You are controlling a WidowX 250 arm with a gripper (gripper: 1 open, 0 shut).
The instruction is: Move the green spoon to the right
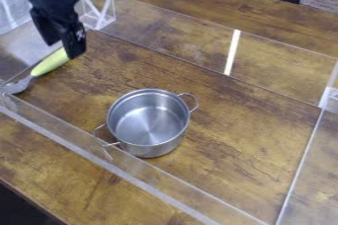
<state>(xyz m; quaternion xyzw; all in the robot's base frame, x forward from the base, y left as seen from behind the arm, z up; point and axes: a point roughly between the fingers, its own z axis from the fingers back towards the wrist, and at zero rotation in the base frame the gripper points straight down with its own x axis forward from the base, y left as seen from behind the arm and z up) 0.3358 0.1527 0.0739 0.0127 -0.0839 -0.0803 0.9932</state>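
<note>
The green spoon [46,66] lies on the wooden table at the far left, its yellow-green handle pointing up-right and its silver bowl [16,86] toward the lower left. My black gripper [62,41] hangs right over the upper end of the handle and hides it. The fingers [75,43] point down and stand open, with nothing visibly held between them.
A steel pot [148,121] with two handles stands in the middle of the table. Clear acrylic walls [199,56] fence the work area at the back, front left and right. A clear stand [95,10] sits behind the gripper.
</note>
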